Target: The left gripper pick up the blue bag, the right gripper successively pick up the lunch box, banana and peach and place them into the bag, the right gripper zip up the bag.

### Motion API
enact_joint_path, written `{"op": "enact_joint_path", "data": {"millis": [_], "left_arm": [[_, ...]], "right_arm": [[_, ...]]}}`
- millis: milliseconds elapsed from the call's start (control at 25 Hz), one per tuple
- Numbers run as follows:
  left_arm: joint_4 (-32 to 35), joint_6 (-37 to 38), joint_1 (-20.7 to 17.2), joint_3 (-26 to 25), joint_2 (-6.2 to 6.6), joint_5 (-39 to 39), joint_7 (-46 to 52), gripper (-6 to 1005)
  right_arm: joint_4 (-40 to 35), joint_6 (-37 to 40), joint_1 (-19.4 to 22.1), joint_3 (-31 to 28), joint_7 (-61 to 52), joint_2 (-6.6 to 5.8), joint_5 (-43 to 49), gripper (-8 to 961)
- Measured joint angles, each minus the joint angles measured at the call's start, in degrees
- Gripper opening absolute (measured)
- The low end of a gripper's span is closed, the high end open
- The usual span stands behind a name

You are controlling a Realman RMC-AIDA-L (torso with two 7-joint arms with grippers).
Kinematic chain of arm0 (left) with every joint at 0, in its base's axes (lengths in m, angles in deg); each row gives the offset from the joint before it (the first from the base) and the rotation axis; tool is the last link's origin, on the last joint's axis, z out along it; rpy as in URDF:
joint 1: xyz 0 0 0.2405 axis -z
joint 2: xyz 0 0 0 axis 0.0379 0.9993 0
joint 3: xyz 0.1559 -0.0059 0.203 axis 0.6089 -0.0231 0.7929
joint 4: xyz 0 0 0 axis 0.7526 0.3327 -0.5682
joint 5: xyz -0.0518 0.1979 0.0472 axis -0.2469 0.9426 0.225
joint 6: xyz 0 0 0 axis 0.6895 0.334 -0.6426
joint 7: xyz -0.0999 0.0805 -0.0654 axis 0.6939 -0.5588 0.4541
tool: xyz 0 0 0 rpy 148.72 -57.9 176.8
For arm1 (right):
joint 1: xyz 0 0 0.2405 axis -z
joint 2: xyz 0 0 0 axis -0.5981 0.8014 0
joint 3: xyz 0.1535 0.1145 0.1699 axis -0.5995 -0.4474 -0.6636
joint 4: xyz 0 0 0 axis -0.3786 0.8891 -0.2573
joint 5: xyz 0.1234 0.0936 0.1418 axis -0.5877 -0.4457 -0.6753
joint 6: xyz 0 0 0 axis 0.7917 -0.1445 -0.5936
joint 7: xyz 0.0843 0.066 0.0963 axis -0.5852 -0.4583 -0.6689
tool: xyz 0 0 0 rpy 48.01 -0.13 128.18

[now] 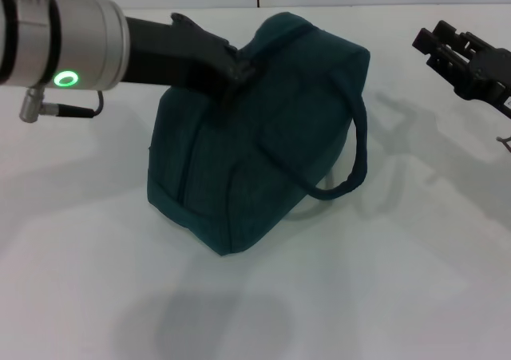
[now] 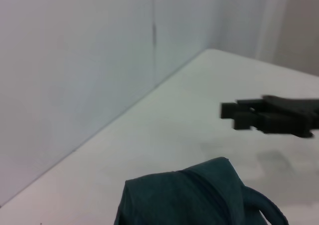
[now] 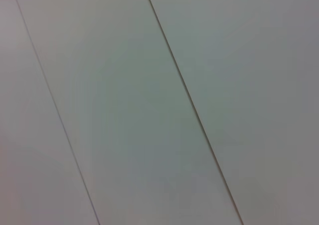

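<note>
**My left claw grips the bag's top; my right hangs off to the side**

In the head view my left arm reaches in from the upper left of the frame, silver cuff lit by a green ring, and my left claw (image 1: 234, 71) is clamped on the top edge of the blue bag (image 1: 255, 144). The bag sits in the middle of the frame on the white desk (image 1: 383, 280), tilted, its top seam raised toward the upper middle. The zip line along the top looks shut, so I see nothing of what is inside. One padded handle (image 1: 351, 156) loops down the bag's right side, hanging free above the desk.

My right claw (image 1: 435, 42) is in the upper right of the frame, well apart from the bag, above the desk and holding nothing; its fingers stand slightly parted. The left wrist view shows it as a dark shape at middle right, beyond the bag's top corner. The right wrist view shows only pale panelled wall.
</note>
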Motion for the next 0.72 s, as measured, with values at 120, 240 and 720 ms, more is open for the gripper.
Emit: {"op": "enact_joint_path", "data": {"millis": [120, 240, 720], "left_arm": [[-0.41, -1.37, -0.75, -1.35, -0.07, -2.44, 0.79, 113], [-1.01, -1.97, -1.23, -2.53, -0.07, -4.10, 1.55, 114], [-5.55, -6.37, -12.33, -7.09, -0.05, -26.25, -24.93, 627]], "right_arm": [[0.00, 0.50, 0.52, 0.00, -0.06, 0.02, -0.01, 354], [0.00, 0.98, 0.78, 0.01, -0.19, 0.00, -0.01, 469], [-4.99, 18.06, 5.50, 0.27, -0.54, -4.99, 2.30, 830]]}}
